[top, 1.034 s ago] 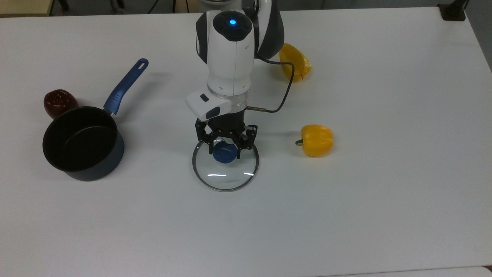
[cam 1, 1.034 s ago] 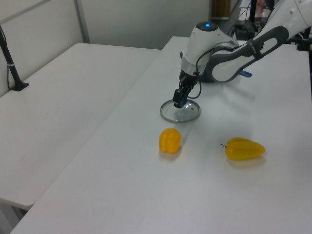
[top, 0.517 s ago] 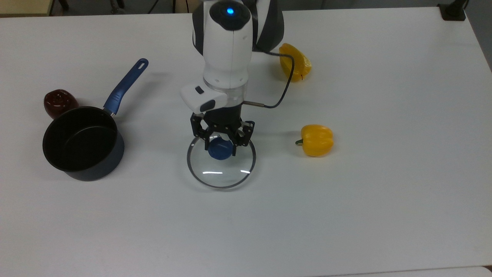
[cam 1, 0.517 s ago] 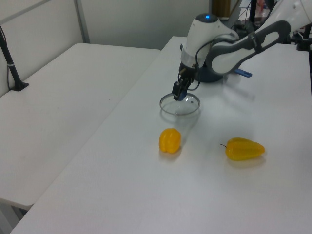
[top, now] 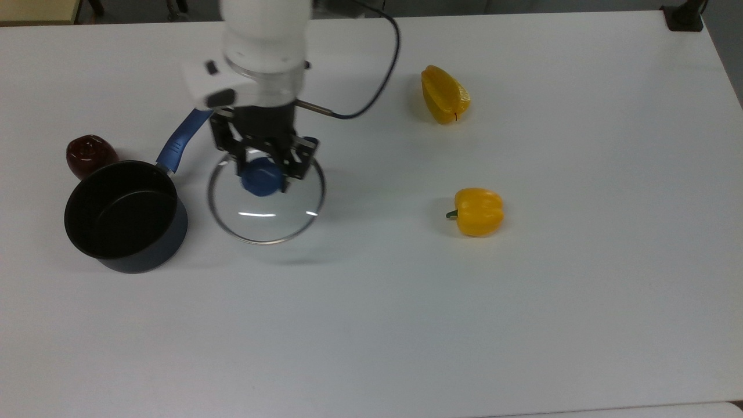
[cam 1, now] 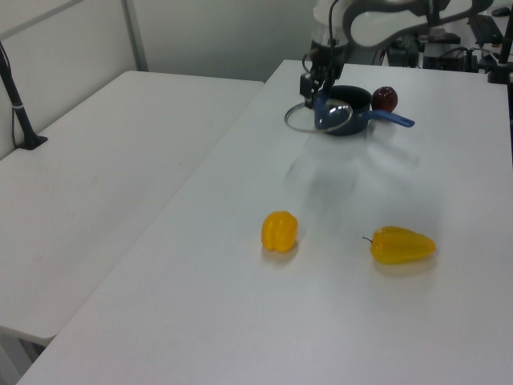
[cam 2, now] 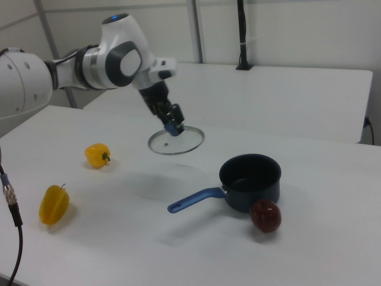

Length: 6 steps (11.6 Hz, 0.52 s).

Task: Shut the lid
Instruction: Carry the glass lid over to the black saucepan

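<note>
While the table [top: 580, 325] has lots of bare white room along the top view's right and near edge, the pot [top: 125, 216] sits close to the top view's left edge with a dark red fruit [top: 90, 155] just behind it. Two yellow peppers [top: 478, 211] [top: 444, 94] lie well apart on the top view's right. The gripper [top: 262, 174] has its jaws shut on the blue knob of the lid [top: 266, 217]. The lid hangs in the air, just beside the pot on the top view's right.

No legible text, label, brand or number on anything; lettering nowhere readable
</note>
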Available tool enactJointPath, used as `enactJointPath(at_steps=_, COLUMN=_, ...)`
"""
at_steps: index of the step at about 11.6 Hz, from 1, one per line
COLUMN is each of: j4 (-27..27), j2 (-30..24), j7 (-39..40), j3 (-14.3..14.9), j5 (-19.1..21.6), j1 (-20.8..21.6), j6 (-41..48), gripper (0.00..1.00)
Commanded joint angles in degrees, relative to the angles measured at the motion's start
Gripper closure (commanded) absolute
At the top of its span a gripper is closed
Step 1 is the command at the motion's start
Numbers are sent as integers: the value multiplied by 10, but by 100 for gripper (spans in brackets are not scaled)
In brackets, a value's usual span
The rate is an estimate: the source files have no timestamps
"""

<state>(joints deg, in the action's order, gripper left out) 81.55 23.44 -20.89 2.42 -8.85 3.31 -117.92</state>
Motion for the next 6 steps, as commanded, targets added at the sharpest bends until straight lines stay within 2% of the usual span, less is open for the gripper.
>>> enactJointPath(at_steps=1, j4=-22, j2=2, j7=78, j3=-3, j5=-3, j1=-72, j6=9, gripper=55)
enactJointPath(at_steps=3, j4=-23, j2=8, j7=156, j3=-4, j5=20, j1=-123, j6=-12, gripper=55)
enactJointPath(at_steps=4, j4=-21, j2=10, j7=188, j3=-2, j5=53, j1=-146, j6=-43, gripper=55)
enactJointPath(at_steps=6, j4=-20, j2=24, j7=212, j3=-3, j5=79, j1=-174, j6=-79, gripper=55)
